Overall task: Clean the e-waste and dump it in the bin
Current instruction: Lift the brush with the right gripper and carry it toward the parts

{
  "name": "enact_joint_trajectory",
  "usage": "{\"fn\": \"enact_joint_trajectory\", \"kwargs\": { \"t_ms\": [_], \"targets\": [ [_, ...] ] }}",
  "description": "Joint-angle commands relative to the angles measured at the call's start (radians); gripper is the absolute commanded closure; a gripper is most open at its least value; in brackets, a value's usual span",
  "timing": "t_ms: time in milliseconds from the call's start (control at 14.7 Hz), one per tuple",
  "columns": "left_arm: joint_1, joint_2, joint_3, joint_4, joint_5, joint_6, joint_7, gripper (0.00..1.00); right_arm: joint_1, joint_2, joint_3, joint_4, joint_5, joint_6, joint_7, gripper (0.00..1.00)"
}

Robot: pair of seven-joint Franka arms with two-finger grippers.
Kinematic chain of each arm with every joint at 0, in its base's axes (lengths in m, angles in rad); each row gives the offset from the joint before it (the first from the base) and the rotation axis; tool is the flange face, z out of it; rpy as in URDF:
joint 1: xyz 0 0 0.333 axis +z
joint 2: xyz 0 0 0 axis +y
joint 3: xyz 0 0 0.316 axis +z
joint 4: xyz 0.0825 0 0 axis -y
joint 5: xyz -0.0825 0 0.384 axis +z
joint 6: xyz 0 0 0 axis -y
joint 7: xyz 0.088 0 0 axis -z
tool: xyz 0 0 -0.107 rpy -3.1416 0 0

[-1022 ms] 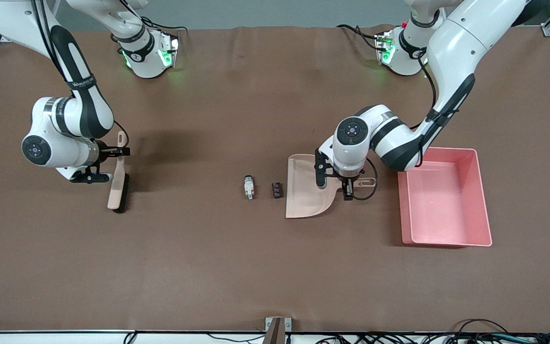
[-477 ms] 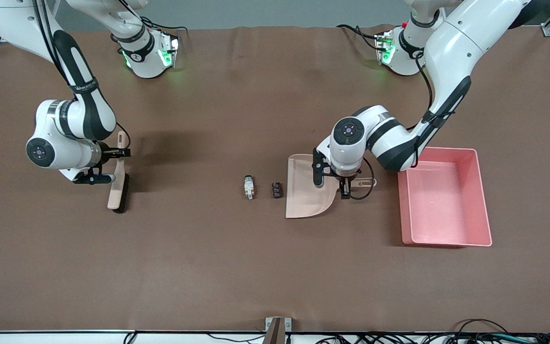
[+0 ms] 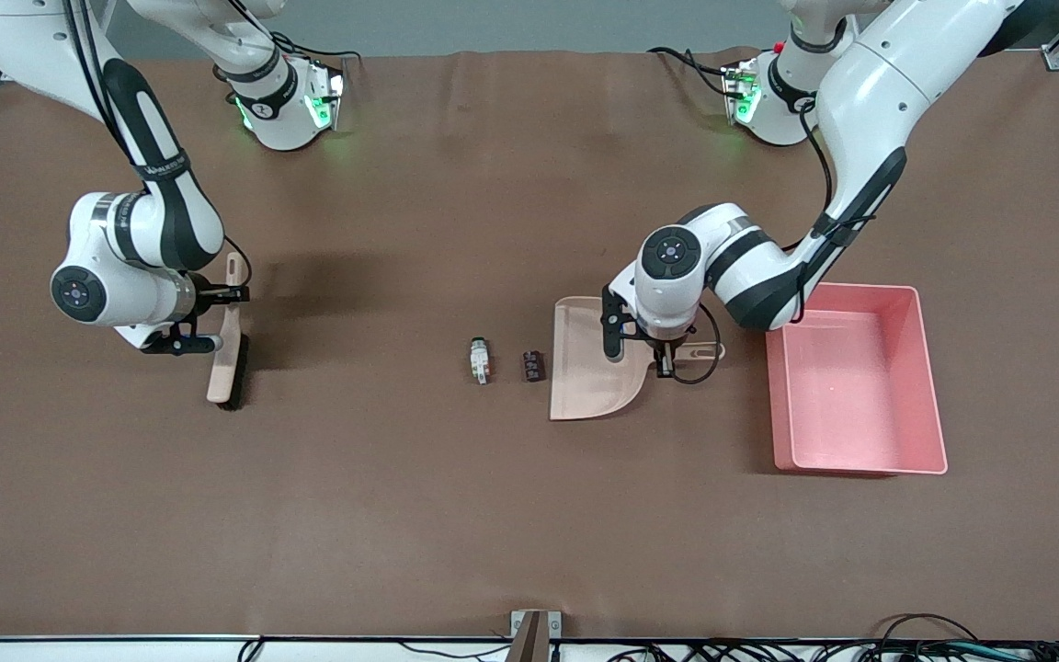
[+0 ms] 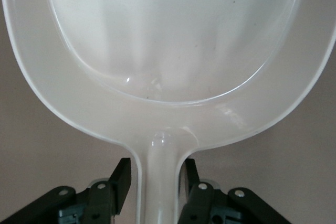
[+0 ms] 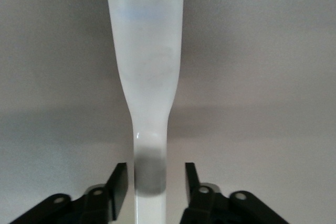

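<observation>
Looking at the e-waste first, I see the white-grey part (image 3: 480, 359) and the dark block (image 3: 533, 366) lying side by side on the brown table (image 3: 493, 515) near its middle, apart from each other. At the block's 3 o'clock in the front view, just beside it, lies the open mouth of the beige dustpan (image 3: 589, 363). The pink bin (image 3: 929, 386) sits farther out at 3 o'clock again, toward the left arm's end of the table, and looks empty.

My left gripper (image 4: 155, 174) is down at the dustpan's handle. Its fingers (image 4: 122, 174) straddle the neck with a thin gap on each side, so I read the jaws as spread and not yet pinching. My right gripper (image 5: 154, 179) sits likewise over the handle of the brush (image 3: 228, 354), well off at the parts' 9 o'clock toward the right arm's end. Those jaws stand spread too, clear of the handle.

I judge this to be the grasping step, with nothing swept yet. Next I need both pairs of jaws pressed onto their handles. Then the brush must travel across to the parts and push them into the pan.

Nothing lies between brush and parts. My main worries are the brush knocking the tiny pieces past the pan's lip, and the pan sliding if it is held loosely.
</observation>
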Motion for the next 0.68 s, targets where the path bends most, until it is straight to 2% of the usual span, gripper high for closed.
{"fn": "enact_joint_trajectory", "kwargs": {
  "t_ms": [0, 204, 409, 613],
  "targets": [
    [-0.014, 0.012, 0.000, 0.017, 0.025, -0.011, -0.014, 0.59, -0.004, -0.006, 0.002, -0.010, 0.010, 0.010, -0.010, 0.61],
    [-0.017, 0.010, 0.000, 0.015, 0.025, -0.012, -0.028, 0.78, -0.006, -0.006, 0.002, -0.010, 0.010, 0.010, -0.010, 0.74],
    [-0.058, 0.009, 0.000, 0.037, 0.025, -0.063, -0.078, 0.85, -0.006, -0.006, 0.002, -0.001, 0.042, 0.000, 0.007, 0.95],
    [-0.061, 0.012, 0.002, 0.045, 0.046, -0.080, -0.078, 0.88, -0.003, -0.004, 0.002, 0.002, 0.044, 0.000, 0.006, 0.99]
  ]
}}
